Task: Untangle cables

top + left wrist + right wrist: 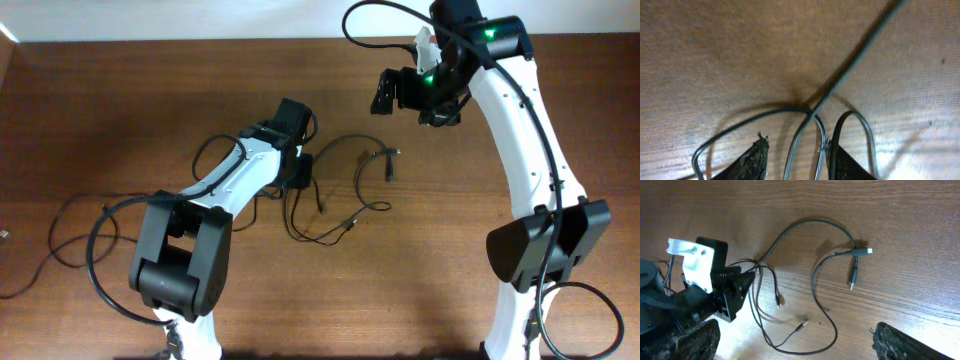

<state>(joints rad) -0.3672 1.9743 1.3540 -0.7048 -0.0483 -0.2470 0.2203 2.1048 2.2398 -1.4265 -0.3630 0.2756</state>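
Note:
The cables (358, 180) lie loosely looped on the wooden table's middle, thin and black, with small plug ends (862, 251) spread apart. My left gripper (300, 178) is down at their left end. In the left wrist view its jaws (796, 145) stand apart and two cable strands (850, 65) run between the fingers, one close against the right finger (845, 165); neither strand is pinched. My right gripper (390, 92) hangs raised over the table's back, away from the cables. Its fingers (905, 345) are wide open and empty, looking down on the cables (812, 282) and the left gripper.
Thicker black arm wiring (70, 230) loops over the table at the left. The left arm's base (180, 265) stands at the front left, the right arm's base (545, 250) at the front right. The table's back edge (200, 41) runs along the top.

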